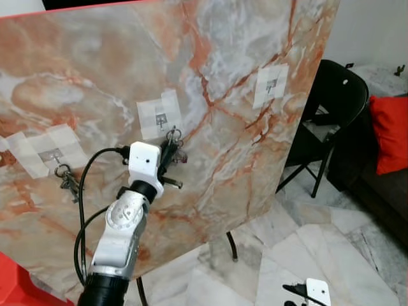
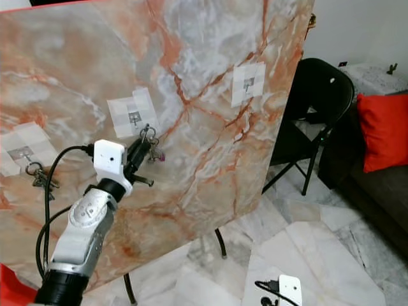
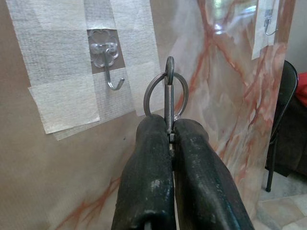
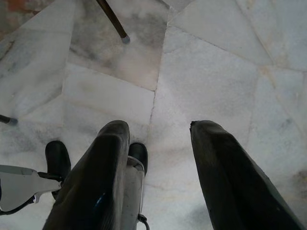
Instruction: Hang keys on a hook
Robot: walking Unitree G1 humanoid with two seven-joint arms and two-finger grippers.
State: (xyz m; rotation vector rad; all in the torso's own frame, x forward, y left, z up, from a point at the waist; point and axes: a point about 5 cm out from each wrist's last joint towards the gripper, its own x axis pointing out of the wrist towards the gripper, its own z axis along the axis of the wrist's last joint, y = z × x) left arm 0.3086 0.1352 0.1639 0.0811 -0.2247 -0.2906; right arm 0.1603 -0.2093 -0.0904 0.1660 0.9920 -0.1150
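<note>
Keys (image 3: 166,93) pinched in left hand (image 3: 171,136)

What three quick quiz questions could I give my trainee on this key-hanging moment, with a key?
1. True or false: the left gripper is shut on the key ring.
2. Which best tells the state of the middle hook? A) the held ring hangs on it B) it is bare, with the ring held beside it C) it has fallen off the board
3. Fill in: the left hook already carries a set of ____.

Key
1. True.
2. B.
3. Keys. The right gripper hangs open over the floor.
</note>
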